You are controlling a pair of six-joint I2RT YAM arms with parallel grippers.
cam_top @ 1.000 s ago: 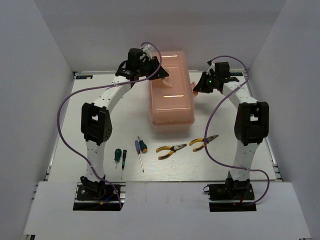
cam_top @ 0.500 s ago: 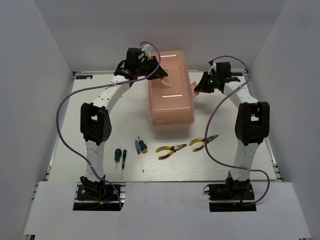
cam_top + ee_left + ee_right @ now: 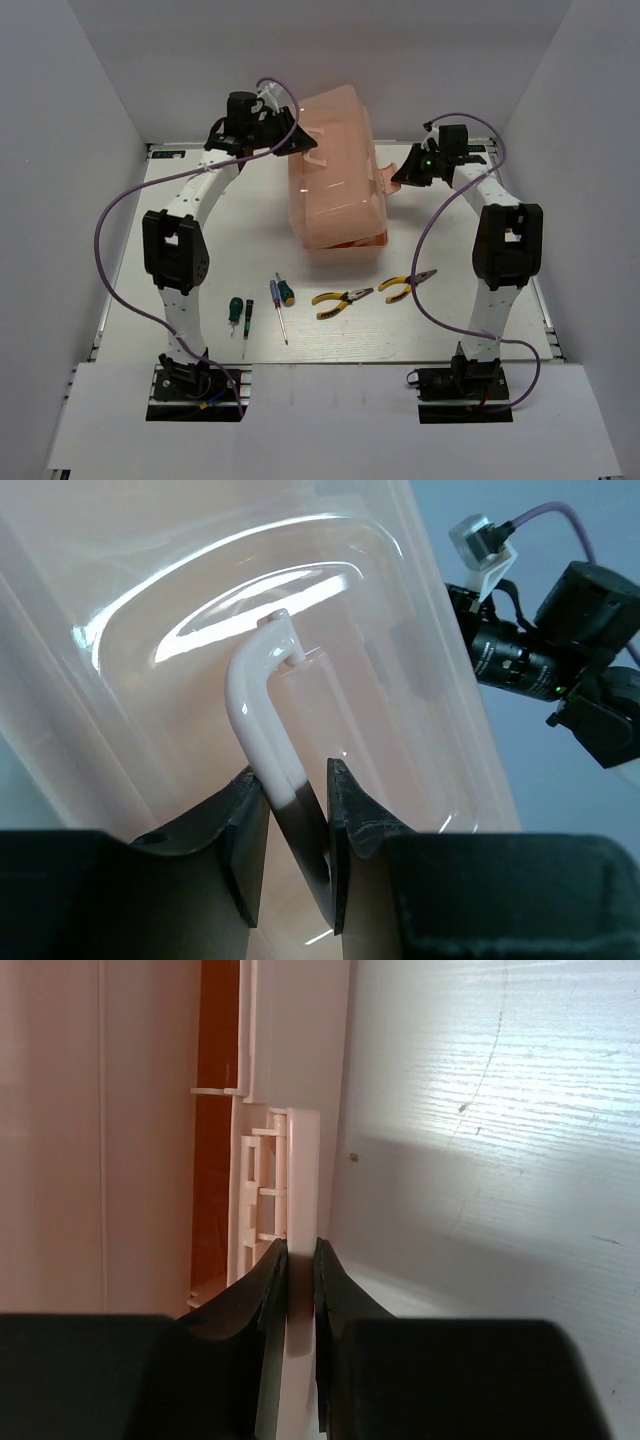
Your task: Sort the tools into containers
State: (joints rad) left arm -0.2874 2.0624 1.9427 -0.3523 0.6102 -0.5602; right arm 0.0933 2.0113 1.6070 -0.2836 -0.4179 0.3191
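Observation:
The peach-pink toolbox stands at the back middle of the table, its lid tilted up toward the left. My left gripper is shut on the white lid handle. At the box's right side my right gripper is shut on the latch. The tray compartments inside are hidden. In a row near the front lie three green screwdrivers, a blue screwdriver and two yellow-handled pliers.
White walls close in the table on the left, back and right. Both arm bases are bolted at the near edge. Purple cables loop beside each arm. The right arm's wrist camera shows in the left wrist view.
My left gripper has moved up and to the left with the handle, and the lid has swung up off the base. The right gripper has stayed on the latch.

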